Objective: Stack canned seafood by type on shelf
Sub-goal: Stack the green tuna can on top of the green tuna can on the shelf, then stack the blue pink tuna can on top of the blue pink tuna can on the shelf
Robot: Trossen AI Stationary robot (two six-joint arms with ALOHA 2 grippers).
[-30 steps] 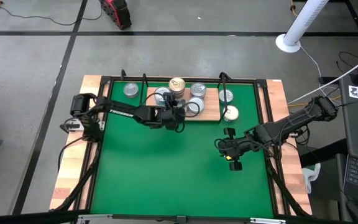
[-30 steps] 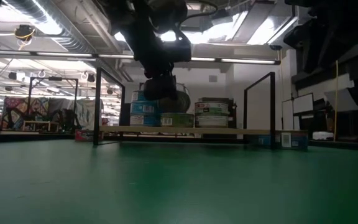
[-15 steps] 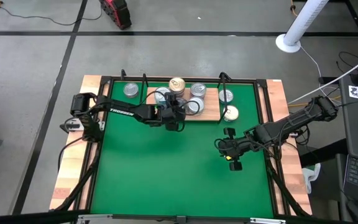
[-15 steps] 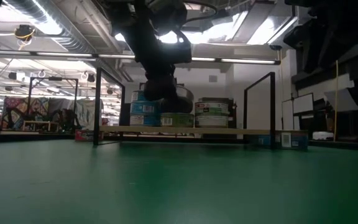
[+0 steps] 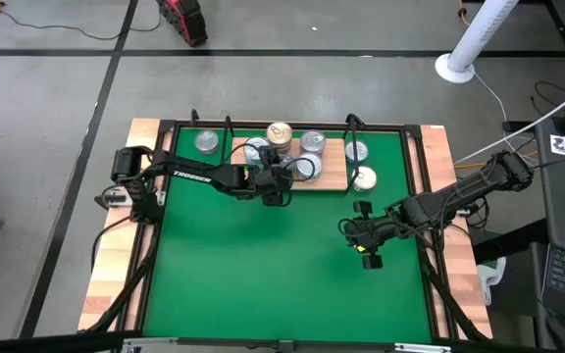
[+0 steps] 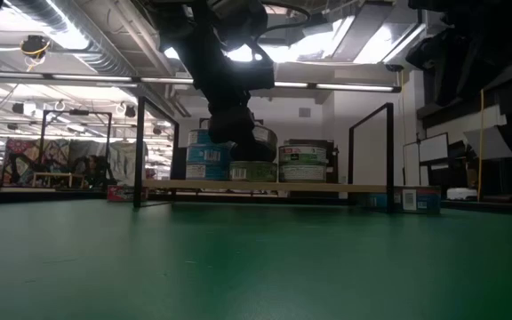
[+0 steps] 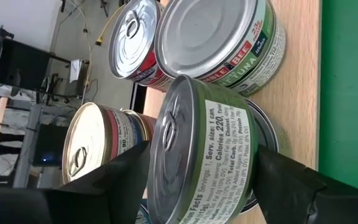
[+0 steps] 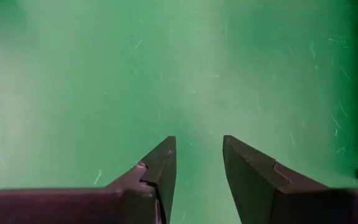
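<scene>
One green-labelled tin [image 7: 207, 165] sits between the left gripper's [image 7: 201, 180] spread fingers [image 7: 120, 177], stacked on another tin on the shelf [image 7: 297, 93]; more tins [image 7: 219, 40] just beyond. Right gripper [image 8: 197, 165] hovers over green mat [image 8: 166, 68], fingers parted, nothing between.

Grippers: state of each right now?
Left gripper: open around the green-labelled can on the shelf.
Right gripper: open, empty, over the green mat.

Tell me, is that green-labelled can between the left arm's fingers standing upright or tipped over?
Upright: the green-labelled can sits lid-up, flat on another can on the shelf, between the left end effector fingers.
</scene>
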